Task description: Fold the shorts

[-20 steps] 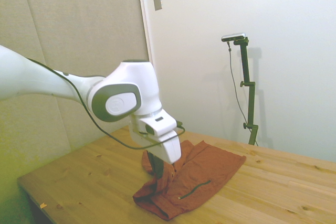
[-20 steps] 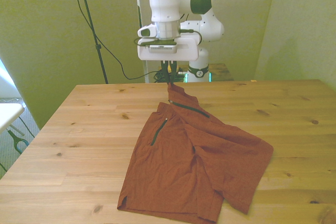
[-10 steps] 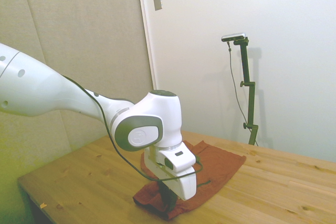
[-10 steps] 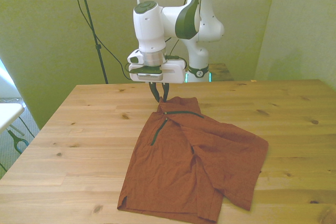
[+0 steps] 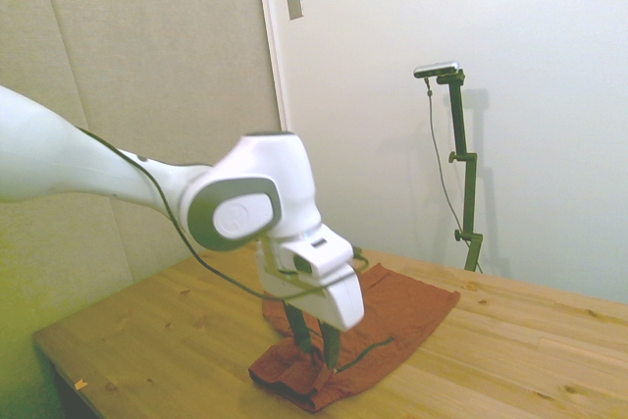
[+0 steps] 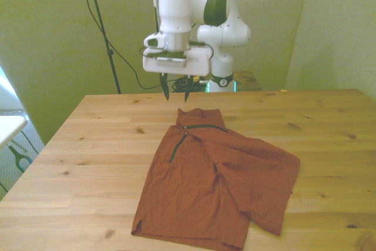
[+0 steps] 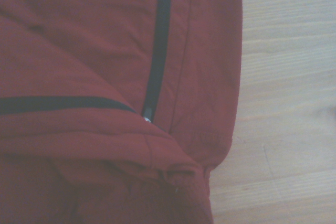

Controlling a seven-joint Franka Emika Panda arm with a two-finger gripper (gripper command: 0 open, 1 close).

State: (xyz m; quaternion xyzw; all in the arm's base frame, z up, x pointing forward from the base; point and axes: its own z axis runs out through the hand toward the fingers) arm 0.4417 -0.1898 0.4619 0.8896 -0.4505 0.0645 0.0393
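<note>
Rust-red shorts (image 6: 217, 183) flat on the wooden surface (image 6: 88, 163), gripper (image 6: 175, 93) above their far end, fingers apart and empty.

Long axis diagonal, from the hem at the near edge up to the folded top toward the far edge. Close-up from the wrist: two dark zipper lines (image 7: 157, 51) meeting at a small metal pull, bare wood beside the fabric edge. From the side: fingers (image 5: 297, 326) spread just over the crumpled end.

Robotics lab setting: white Franka arm (image 6: 176, 4) mounted behind bare wooden table (image 6: 88, 145), padded wall panels (image 5: 147, 66) and plain painted walls around, cables (image 6: 117, 51) trailing, no household furnishings.
</note>
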